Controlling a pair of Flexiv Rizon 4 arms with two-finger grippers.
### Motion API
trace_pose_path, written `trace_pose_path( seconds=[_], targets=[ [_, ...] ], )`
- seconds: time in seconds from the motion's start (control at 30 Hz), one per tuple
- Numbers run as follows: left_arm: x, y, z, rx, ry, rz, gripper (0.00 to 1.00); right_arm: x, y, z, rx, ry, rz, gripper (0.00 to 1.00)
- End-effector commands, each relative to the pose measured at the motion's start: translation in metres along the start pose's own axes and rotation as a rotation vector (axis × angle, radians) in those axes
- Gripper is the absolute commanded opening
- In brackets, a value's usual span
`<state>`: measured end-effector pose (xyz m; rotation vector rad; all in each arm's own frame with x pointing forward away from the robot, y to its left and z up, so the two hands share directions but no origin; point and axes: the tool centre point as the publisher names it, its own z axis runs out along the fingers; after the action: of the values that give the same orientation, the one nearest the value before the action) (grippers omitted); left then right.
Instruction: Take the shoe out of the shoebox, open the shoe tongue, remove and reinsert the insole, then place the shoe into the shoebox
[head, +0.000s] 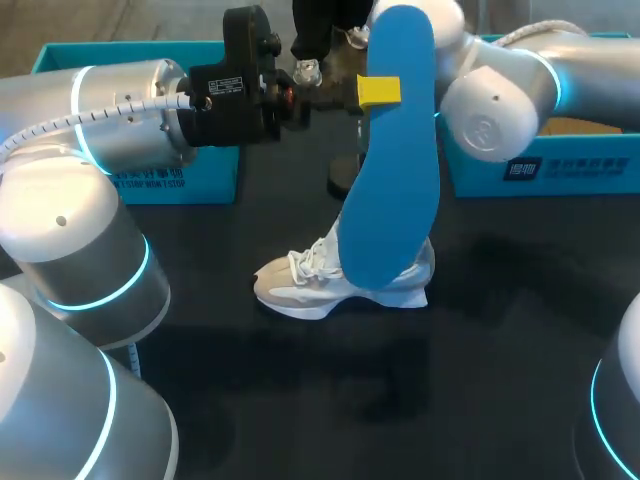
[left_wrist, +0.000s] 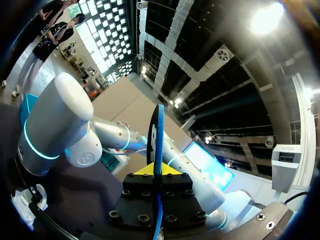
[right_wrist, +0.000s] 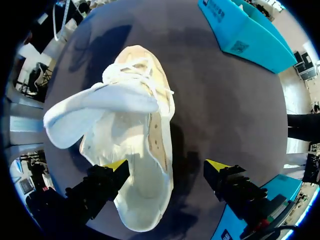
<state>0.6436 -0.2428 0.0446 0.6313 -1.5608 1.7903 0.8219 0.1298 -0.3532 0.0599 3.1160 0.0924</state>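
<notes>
Left claw (left_wrist: 156, 169) pinches the blue insole (head: 395, 180) upright above the shoe (head: 335, 288).

One white sneaker (head: 300, 290), one blue insole (head: 395, 200) and two teal boxes (head: 205, 185) (head: 570, 170) are sharing one dark table (head: 500, 350) with two robot arms (head: 120, 110) (head: 500, 100).

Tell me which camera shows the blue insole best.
The head view: the whole blue insole shows face-on, upright above the shoe, pinched by the left gripper. The left wrist view shows only its thin edge between the fingers. The right wrist view does not show it.
</notes>
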Motion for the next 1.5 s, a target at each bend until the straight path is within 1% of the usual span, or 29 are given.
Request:
trace_pose_path(
  seconds=[0.03,0.07,0.13,0.17,0.2,0.23,0.27,0.3,0.33,0.37,0.4,0.5,1.03,1.07,1.1,1.17,1.2,1.23,1.3,1.37,1.4,1.43,1.5],
  targets=[
    [0.0,0.002,0.0,0.004,-0.001,0.001,0.0,-0.001,0.005,0.009,0.01,0.008,0.008,1.0],
    [0.0,0.002,0.0,0.004,-0.001,0.001,0.0,-0.001,0.005,0.01,0.01,0.01,0.009,0.93],
    [0.0,0.002,0.0,0.004,-0.001,0.001,0.0,0.001,0.004,0.012,0.012,0.015,0.013,0.73],
    [0.0,0.002,0.0,0.004,-0.001,0.001,0.0,0.001,0.004,0.013,0.011,0.017,0.014,0.53],
    [0.0,0.002,0.0,0.004,-0.001,0.001,0.0,0.003,0.004,0.015,0.013,0.024,0.016,0.4],
    [0.0,0.002,0.0,0.004,-0.001,0.001,0.0,0.004,0.003,0.016,0.014,0.029,0.017,0.36],
    [0.0,0.002,0.0,0.004,-0.001,0.001,0.0,0.005,0.003,0.018,0.019,0.036,0.018,0.31],
    [0.0,0.002,0.0,0.004,-0.001,0.001,0.0,0.006,0.002,0.02,0.02,0.04,0.02,0.28],
    [0.0,0.002,0.0,0.004,-0.001,0.001,0.0,0.008,0.001,0.022,0.016,0.045,0.022,0.23],
    [0.0,0.002,0.0,0.004,-0.001,0.001,0.0,0.009,0.001,0.024,0.016,0.053,0.021,0.02],
    [0.0,0.002,0.0,0.004,-0.001,0.001,0.0,0.009,0.001,0.026,0.018,0.058,0.019,0.0],
    [0.0,0.002,0.0,0.004,-0.001,0.001,0.0,0.01,0.0,0.029,0.019,0.072,0.007,0.0],
    [0.0,0.002,0.0,0.004,-0.001,0.001,0.0,0.01,0.0,0.029,0.017,0.083,0.001,0.0],
    [0.0,0.002,0.0,0.004,-0.001,0.001,0.0,0.012,0.0,0.03,0.051,0.113,0.053,0.0],
    [0.0,0.002,0.0,0.004,-0.001,0.001,0.0,0.014,0.001,0.027,0.048,0.12,0.101,0.0],
    [0.0,0.002,0.0,0.004,-0.001,0.001,0.0,0.016,-0.001,0.02,0.054,0.143,0.278,0.0],
    [0.0,0.002,0.0,0.004,-0.001,0.001,0.0,0.018,0.001,0.013,0.026,0.124,0.305,0.0],
    [0.0,0.002,0.0,0.004,-0.001,0.001,0.0,0.019,0.003,0.007,0.035,0.13,0.386,0.0],
    [0.0,0.002,0.0,0.004,-0.001,0.001,0.0,0.02,0.004,-0.003,0.008,0.155,0.498,0.0],
    [0.0,0.002,0.0,0.004,-0.001,0.001,0.0,0.02,0.004,-0.008,0.04,0.169,0.587,0.0],
    [0.0,0.002,0.0,0.004,-0.001,0.001,0.0,0.021,0.005,-0.013,0.037,0.173,0.63,0.0],
    [0.0,0.002,0.0,0.004,-0.001,0.001,0.0,0.021,0.005,-0.017,0.052,0.19,0.681,0.0],
    [0.0,0.002,0.0,0.004,-0.001,0.001,0.0,0.021,0.005,-0.025,0.056,0.178,0.764,0.0]
  ],
)
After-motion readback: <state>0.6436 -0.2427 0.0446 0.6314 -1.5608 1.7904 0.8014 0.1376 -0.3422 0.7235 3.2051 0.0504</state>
